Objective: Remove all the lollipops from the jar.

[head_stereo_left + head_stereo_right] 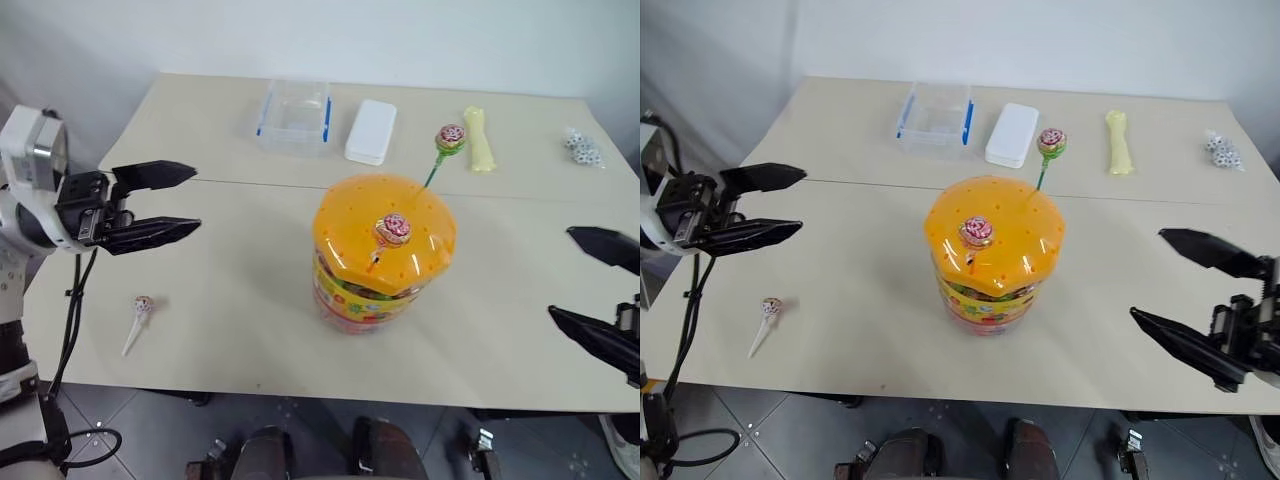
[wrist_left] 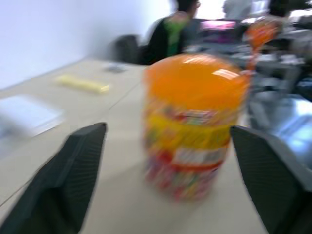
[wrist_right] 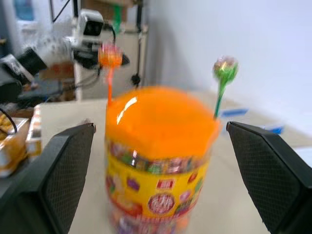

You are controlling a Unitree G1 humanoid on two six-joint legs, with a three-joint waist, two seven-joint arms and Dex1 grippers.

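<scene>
In the left eye view, the left gripper (image 1: 170, 205) hangs above the table's (image 1: 240, 290) left side, its two black fingers spread wide and holding nothing, pointing level toward the jar (image 1: 380, 255). The right gripper (image 1: 600, 290) sits at the right edge, fingers likewise spread and empty, aimed inward at the jar. The jar stands mid-table with its orange lid on; an orange-stick lollipop (image 1: 391, 230) and a green-stick lollipop (image 1: 449, 139) rise from holes in the lid. A white-stick lollipop (image 1: 139, 316) lies on the table near the left front edge, well apart from the jar.

The left wrist view has that gripper's released fingers (image 2: 73, 180) framing the jar (image 2: 190, 131), not touching it.

The right wrist view has its open fingers (image 3: 263, 165) flanking the jar (image 3: 158, 161), both standing lollipops above the lid.
</scene>
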